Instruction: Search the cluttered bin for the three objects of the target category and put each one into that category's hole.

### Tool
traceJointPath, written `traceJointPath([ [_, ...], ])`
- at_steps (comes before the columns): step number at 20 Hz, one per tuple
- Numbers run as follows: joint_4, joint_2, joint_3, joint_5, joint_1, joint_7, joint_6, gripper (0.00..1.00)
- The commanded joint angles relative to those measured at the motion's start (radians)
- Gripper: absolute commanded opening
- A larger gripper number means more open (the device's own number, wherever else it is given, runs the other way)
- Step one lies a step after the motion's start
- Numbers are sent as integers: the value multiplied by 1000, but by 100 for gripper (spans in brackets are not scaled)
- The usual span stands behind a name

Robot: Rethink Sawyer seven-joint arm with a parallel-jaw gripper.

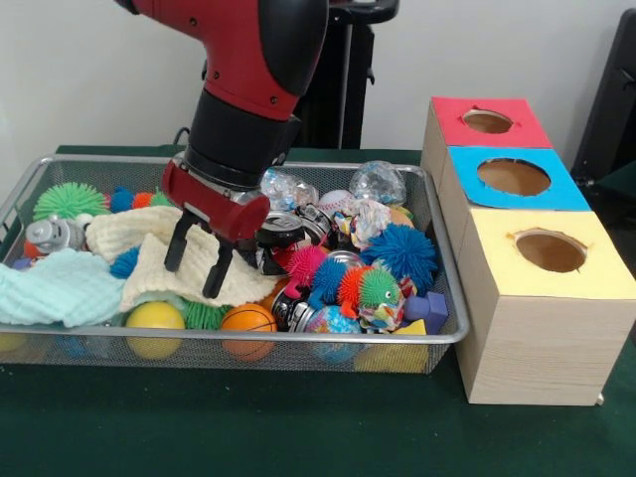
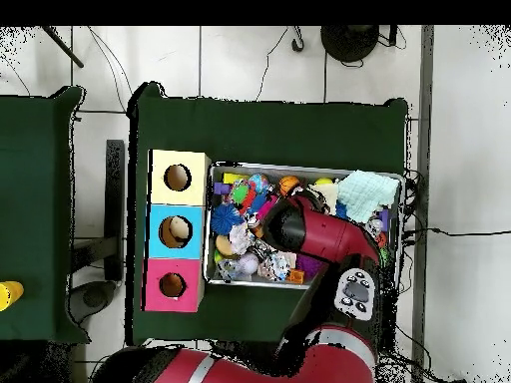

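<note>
Gripper (image 1: 200, 260) hangs empty, fingers spread, over a cloth (image 1: 194, 260) in the bin (image 1: 452, 328); red hole (image 1: 487, 121) looks unfed (early days, I'd say).

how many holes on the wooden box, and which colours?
3, in a row beside the bin: the red-topped hole farthest from the front camera, the blue-topped hole in the middle, the yellow-topped hole nearest. The overhead view confirms three; none hidden.
</note>
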Motion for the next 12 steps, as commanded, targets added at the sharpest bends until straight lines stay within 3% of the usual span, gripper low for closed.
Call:
traceJointPath([
  [1,26,54,137,-93,-44,28,-53,100],
  [12,-25,151,136,-152,-74,34,-99,100],
])
